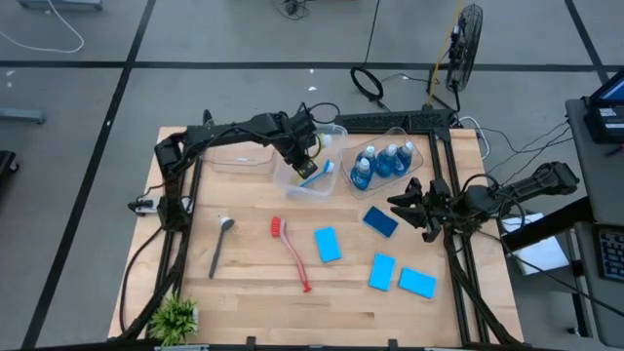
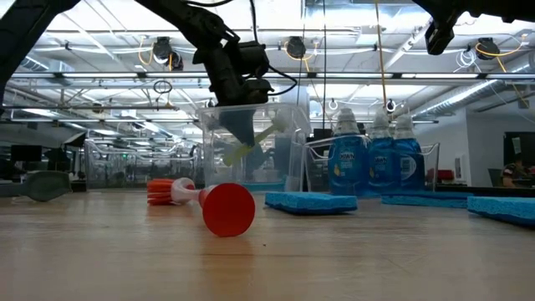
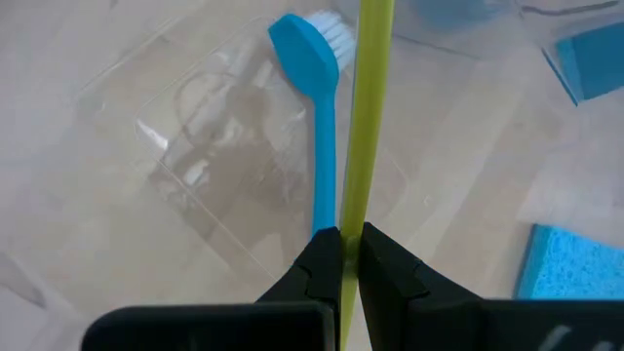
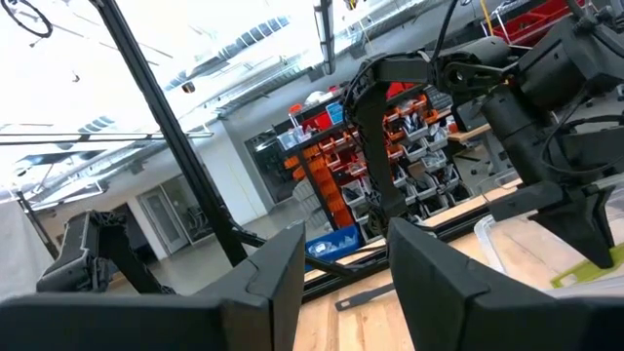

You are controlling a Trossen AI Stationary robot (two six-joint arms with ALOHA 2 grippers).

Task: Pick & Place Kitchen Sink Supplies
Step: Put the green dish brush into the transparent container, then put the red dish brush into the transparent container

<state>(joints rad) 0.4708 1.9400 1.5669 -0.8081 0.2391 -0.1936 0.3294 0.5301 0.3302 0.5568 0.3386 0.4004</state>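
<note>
Right, left gripper [image 3: 349,255] is pinched shut on the yellow brush [image 3: 369,117], jaws clamped on the slim handle w/ no gap showing, and the handle's long axis runs crosswise through the fingers, over the middle clear bin [image 1: 331,131]. Blue brush [image 3: 317,107] already lies in that bin, just beside the yellow handle and roughly parallel to it, head at the far end. So the drop looks like the step in hand: yellow one hangs over the bin, tilted in the low view, head end highest. Widening out: bottles [image 1: 382,162] stand together in the next bin over, to the right. On the bare table, red brush [image 1: 290,252] and grey brush [image 1: 220,244] lie well apart from the left jaws, nearer the front edge; four sponges [image 1: 327,244] are scattered right of centre. Right gripper [image 1: 421,208] hovers near the rearmost sponge [image 1: 380,221], jaws about half open, holding nothing; it's the nearer arm for the sponges, I'd say. Left arm's closer to both loose brushes.
</note>
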